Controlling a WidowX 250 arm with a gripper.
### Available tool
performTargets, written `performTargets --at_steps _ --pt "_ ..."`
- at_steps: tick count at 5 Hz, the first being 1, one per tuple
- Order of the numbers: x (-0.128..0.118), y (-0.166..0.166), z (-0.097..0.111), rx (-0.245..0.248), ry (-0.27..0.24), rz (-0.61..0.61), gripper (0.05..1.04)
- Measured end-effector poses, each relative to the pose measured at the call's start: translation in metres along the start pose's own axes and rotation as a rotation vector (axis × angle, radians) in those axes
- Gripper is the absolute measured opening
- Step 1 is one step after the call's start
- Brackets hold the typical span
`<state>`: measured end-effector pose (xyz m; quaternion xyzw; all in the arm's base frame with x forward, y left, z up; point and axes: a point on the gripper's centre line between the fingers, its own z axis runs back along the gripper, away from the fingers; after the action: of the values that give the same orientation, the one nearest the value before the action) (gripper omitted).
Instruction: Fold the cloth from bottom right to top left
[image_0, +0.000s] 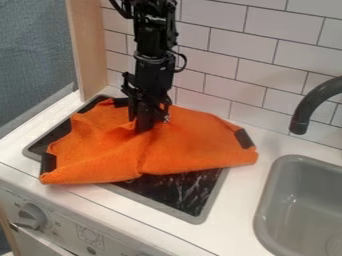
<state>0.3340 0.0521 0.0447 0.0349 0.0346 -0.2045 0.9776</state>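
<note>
Camera view: orange cloth (194, 145) rumpled, dark-cornered, draped over stovetop (177, 192); jaws at cloth, cannot tell if closed.

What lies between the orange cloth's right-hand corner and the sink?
Only a bare strip of white countertop lies between the orange cloth and the grey sink, as the camera view shows.

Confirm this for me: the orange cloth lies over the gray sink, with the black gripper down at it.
Not over the sink: the camera view shows the orange cloth lying over the dark stovetop. The black gripper is down at it, as you say.
</note>
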Motion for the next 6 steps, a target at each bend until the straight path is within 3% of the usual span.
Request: performTargets --at_steps 2,3,4,6 --pt "-0.005 0.002 -0.001 0.014 0.034 0.030 0.863" --pt "-0.007 0.003 0.000 0.018 0.048 0.039 1.026" --pt "-0.011 0.001 0.003 0.013 0.067 0.046 1.004" --pt "-0.012 0.000 0.055 0.015 -0.009 0.104 0.999"
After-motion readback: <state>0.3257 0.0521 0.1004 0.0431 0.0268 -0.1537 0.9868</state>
